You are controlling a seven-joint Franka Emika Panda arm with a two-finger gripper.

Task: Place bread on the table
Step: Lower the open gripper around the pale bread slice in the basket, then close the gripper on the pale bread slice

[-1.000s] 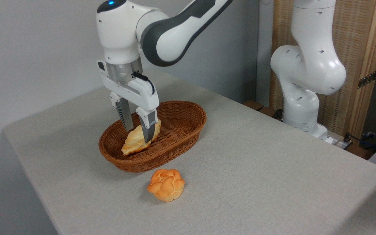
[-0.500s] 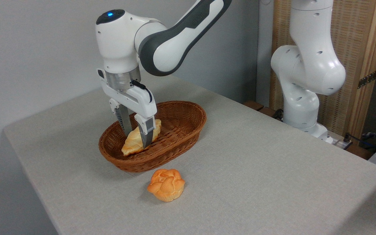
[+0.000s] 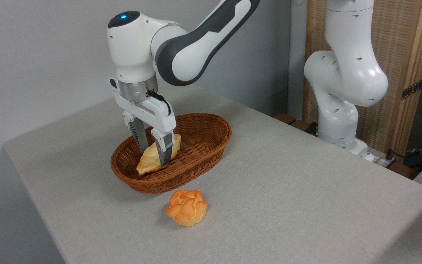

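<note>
Claw [image 3: 155,156] reaches down into the basket [image 3: 203,146], fingers open around the bread [image 3: 148,160] inside; bun [image 3: 186,207] sits just before the basket.

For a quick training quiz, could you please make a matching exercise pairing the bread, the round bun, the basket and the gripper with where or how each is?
Things:
1. bread
2. round bun
3. basket
4. gripper

Descriptions:
A. brown wicker, standing on the table
B. open around the bread
C. on the table, in front of the basket
D. inside the basket

Pairs: 1-D, 2-C, 3-A, 4-B
</note>
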